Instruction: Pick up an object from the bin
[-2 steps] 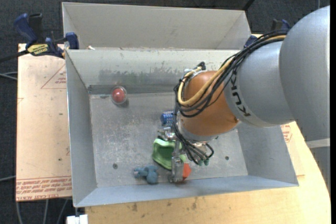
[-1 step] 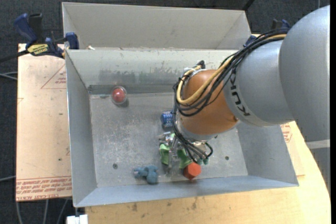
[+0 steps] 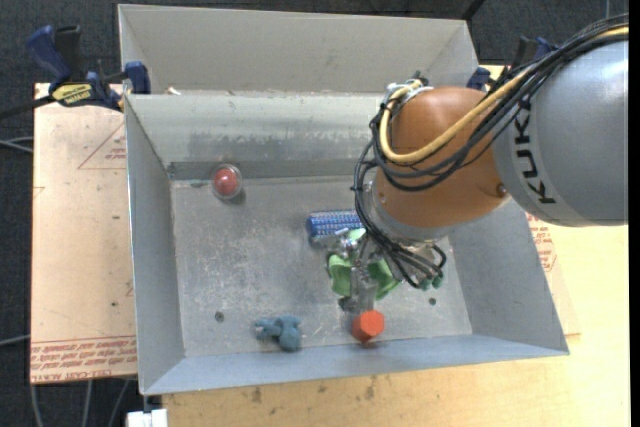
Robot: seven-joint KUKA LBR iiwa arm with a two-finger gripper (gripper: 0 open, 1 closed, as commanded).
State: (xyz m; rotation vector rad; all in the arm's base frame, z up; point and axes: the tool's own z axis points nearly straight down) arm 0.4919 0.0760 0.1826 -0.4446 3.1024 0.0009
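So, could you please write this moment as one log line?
gripper: low over green thing, bin's middle-right | nearest: orange block, blue ribbed piece | grasp: cannot tell

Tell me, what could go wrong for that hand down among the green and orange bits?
The hand sits low among a green plastic piece, a small orange rounded block and a blue ridged strip, all crowded close. It might catch two at once, or knock one aside. The orange block lies near the grey metal bin's front wall, so the hand might bump that wall.
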